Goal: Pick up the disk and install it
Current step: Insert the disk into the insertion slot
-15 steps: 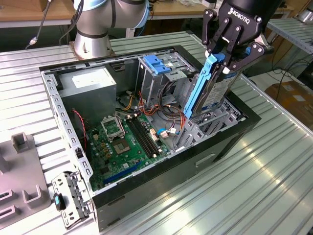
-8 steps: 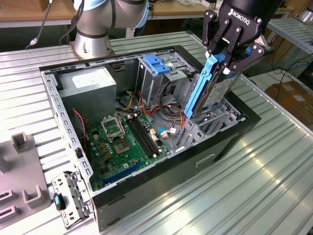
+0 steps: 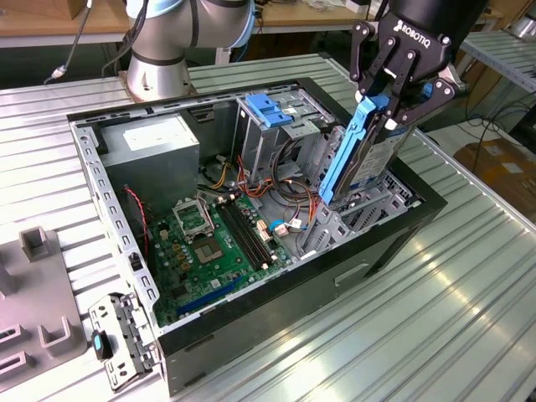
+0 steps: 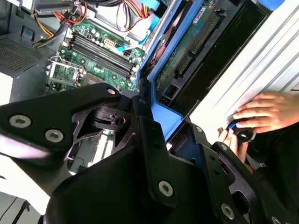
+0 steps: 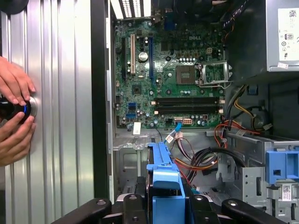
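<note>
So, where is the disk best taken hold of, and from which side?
By its upper end, pinched from both sides, coming from above. The disk stands on end, tilted, with its lower end inside the open computer case, so just the top is free. The claw is shut on it there.

We record the disk [image 3: 347,159]: glossy blue plastic rails on a bare grey metal body. The gripper [image 3: 394,107]: smooth matt black links, bright metal screws. The table [image 3: 435,318]: ribbed metal, we note a satin sheen. The computer case [image 3: 276,314]: matt black outside, dull grey sheet metal inside. The motherboard [image 3: 209,243]: green board, slightly glossy. The power supply [image 3: 151,151]: dull grey metal, white paper sticker. The drive cage [image 3: 266,109]: bare metal, blue plastic top.
</note>
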Action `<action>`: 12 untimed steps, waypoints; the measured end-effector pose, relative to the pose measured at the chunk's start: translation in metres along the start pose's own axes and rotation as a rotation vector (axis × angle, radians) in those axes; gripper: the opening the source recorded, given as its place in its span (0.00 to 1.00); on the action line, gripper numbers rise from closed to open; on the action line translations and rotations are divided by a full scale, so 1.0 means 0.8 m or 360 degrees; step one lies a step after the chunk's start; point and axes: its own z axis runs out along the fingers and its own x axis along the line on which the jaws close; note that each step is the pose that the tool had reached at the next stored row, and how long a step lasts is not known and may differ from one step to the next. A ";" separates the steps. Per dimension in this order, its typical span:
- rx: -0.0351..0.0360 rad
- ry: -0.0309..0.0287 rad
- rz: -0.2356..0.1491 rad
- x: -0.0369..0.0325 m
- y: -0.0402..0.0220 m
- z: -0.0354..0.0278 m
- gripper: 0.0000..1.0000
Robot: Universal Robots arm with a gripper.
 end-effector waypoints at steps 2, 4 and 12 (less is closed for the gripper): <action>0.0000 0.00000 0.0000 0.0000 -0.0020 0.0001 0.37; 0.0000 0.00000 0.0000 -0.0001 -0.0046 0.0003 0.37; 0.0000 0.00000 0.0000 0.0049 -0.0116 0.0041 0.37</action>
